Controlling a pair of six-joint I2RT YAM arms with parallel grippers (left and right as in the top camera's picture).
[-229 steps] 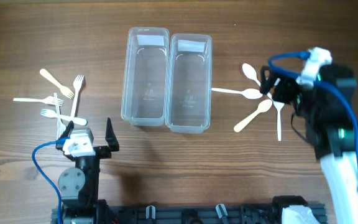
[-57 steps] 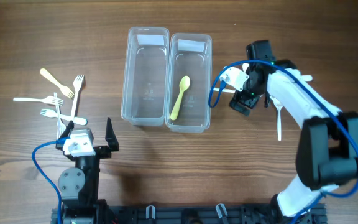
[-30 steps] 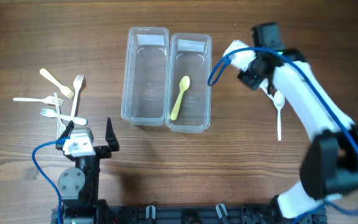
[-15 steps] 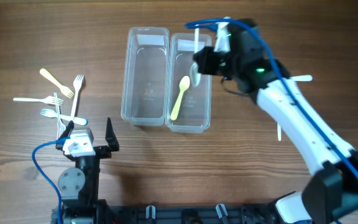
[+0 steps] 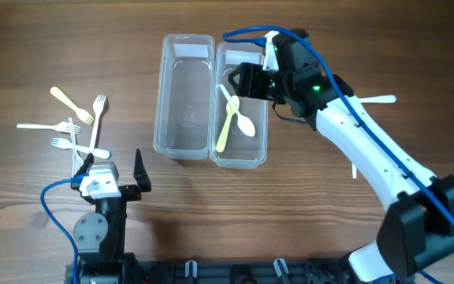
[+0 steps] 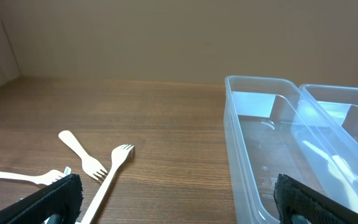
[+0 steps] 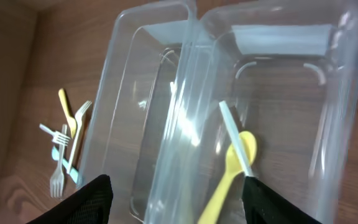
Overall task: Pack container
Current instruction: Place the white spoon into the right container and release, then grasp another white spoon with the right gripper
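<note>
White spoon [image 5: 243, 122], diagonal, bowl lower-right (overhead)

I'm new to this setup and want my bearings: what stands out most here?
The right gripper hovers open over the right-hand clear plastic container, where a yellow plastic spoon and a white plastic spoon lie crossed. The left-hand clear plastic container beside it holds nothing, and a scatter of pale plastic forks lies far left, near the open left gripper.

No legible text, seemingly.
</note>
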